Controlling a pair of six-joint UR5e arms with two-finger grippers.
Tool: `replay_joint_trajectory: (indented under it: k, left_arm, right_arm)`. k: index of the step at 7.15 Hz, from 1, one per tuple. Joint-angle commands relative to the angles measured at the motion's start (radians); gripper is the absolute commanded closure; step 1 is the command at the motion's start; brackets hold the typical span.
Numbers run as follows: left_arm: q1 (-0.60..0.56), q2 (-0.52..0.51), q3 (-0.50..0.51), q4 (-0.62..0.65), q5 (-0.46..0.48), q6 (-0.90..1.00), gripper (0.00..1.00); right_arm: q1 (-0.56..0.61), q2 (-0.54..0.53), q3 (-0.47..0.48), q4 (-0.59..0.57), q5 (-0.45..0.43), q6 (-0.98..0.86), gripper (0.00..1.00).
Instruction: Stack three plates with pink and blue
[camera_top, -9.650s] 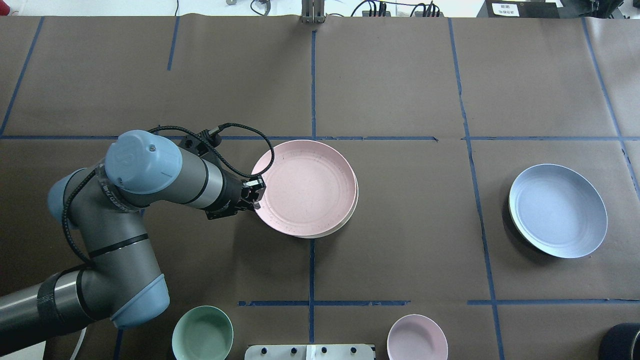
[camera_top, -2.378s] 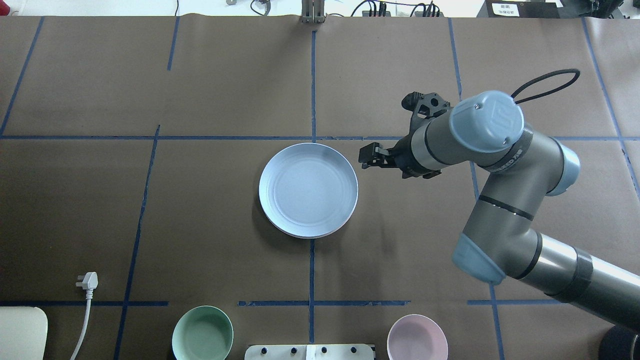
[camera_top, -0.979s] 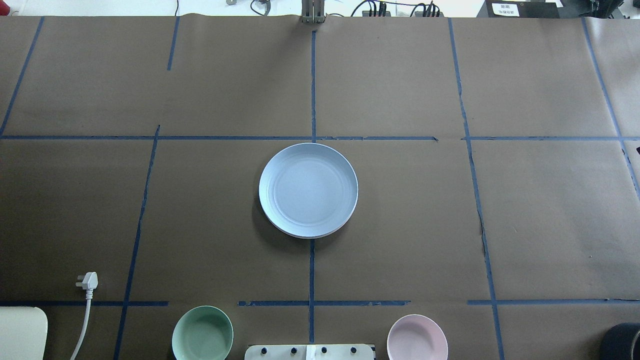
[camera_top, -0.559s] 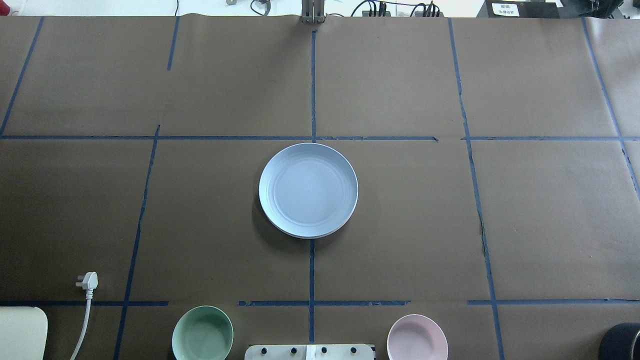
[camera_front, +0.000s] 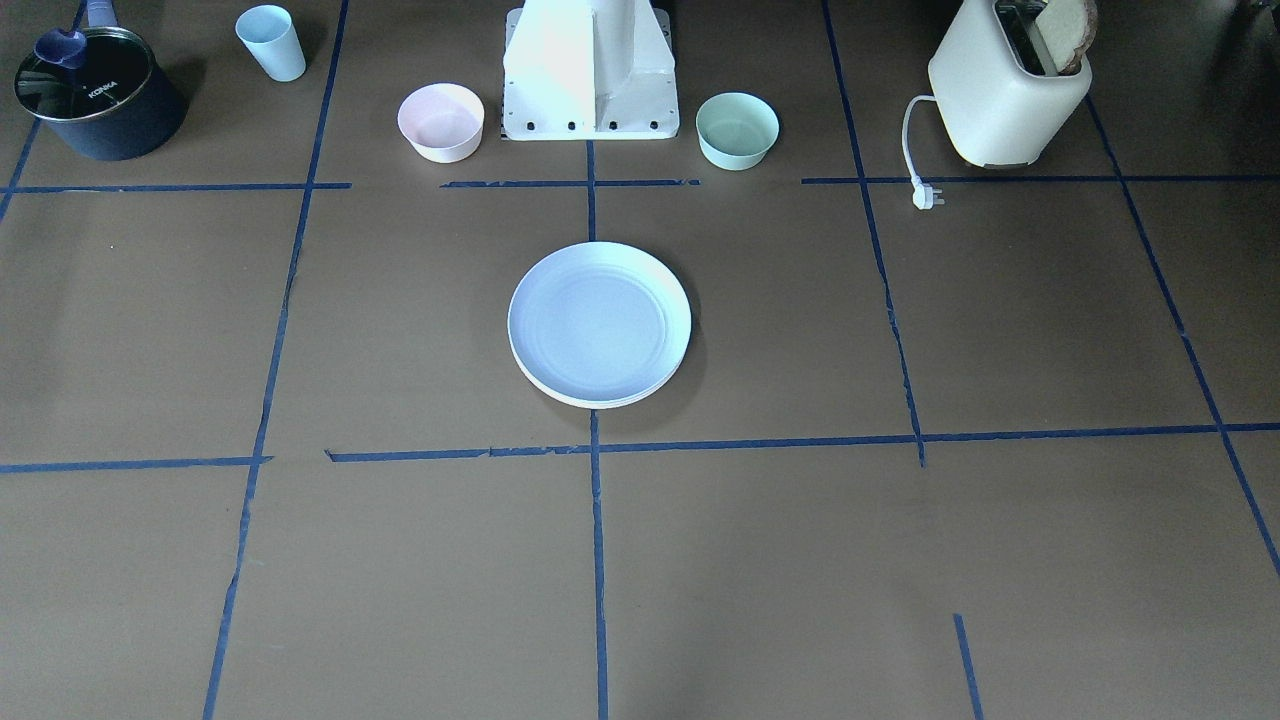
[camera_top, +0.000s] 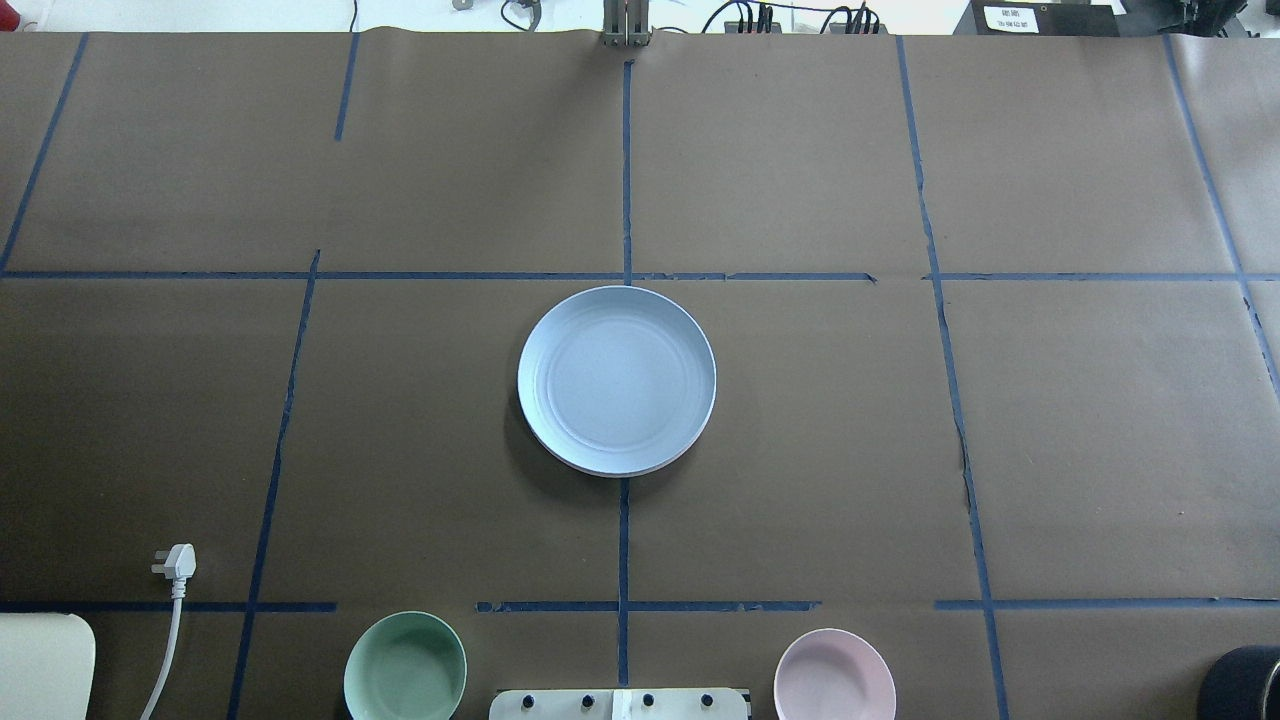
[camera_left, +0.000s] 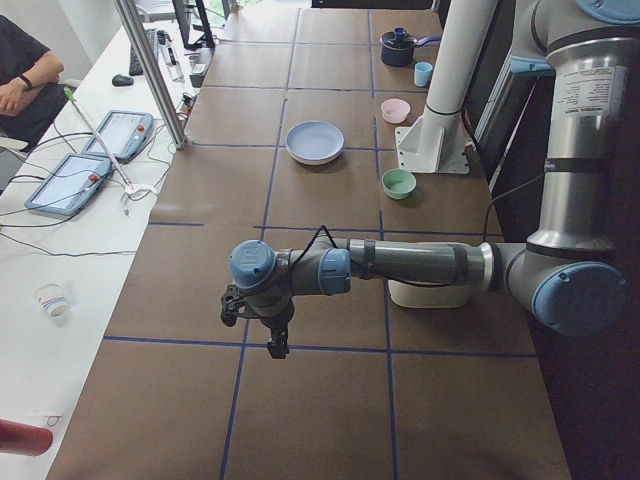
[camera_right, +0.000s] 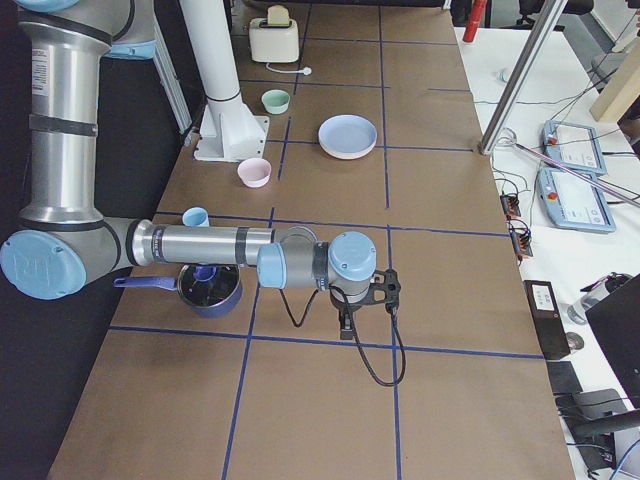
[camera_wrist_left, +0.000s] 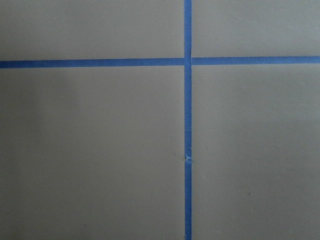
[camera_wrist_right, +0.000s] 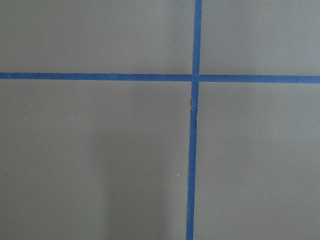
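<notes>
The pale blue plate (camera_top: 617, 378) lies on top of a stack at the table's centre; it also shows in the front view (camera_front: 597, 322). A cream rim (camera_front: 592, 402) peeks out beneath it; the pink plate is hidden inside the stack. Both arms are away from the stack. My left gripper (camera_left: 276, 347) shows only in the exterior left view, well above bare table at that end. My right gripper (camera_right: 346, 327) shows only in the exterior right view, at the other end. I cannot tell whether either is open or shut. Both wrist views show only brown paper and blue tape.
A small mint-green bowl (camera_top: 405, 667) and a small pink bowl (camera_top: 834, 675) flank the robot base (camera_front: 590, 70). A toaster (camera_front: 1008, 85) with its plug (camera_top: 176, 561) stands on the robot's left. A dark pot (camera_front: 95, 92) and a blue cup (camera_front: 271, 42) stand on its right.
The blue plate came from the right onto the pink-and-cream stack. My right arm then pulled back out of the overhead view. Nothing has moved in the last second.
</notes>
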Motion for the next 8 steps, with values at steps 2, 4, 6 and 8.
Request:
replay_joint_trajectory:
  k: [2,4,6,8]
  left_arm:
    - [-0.002,0.009,-0.012,-0.002,-0.012,-0.001,0.0]
    - [-0.015,0.008,-0.012,-0.002,-0.014,-0.001,0.0]
    - [-0.015,0.009,-0.012,0.0,-0.012,-0.001,0.0]
    - [-0.018,0.009,-0.012,0.0,-0.012,-0.001,0.0]
  right_arm:
    - [0.001,0.003,0.0,-0.003,-0.006,0.0,0.0]
    - [0.001,0.003,-0.001,-0.003,-0.009,0.0,0.0]
    - [0.001,0.003,-0.001,-0.022,-0.023,0.004,0.0]
    - [0.007,0.001,-0.004,-0.051,-0.043,0.007,0.0]
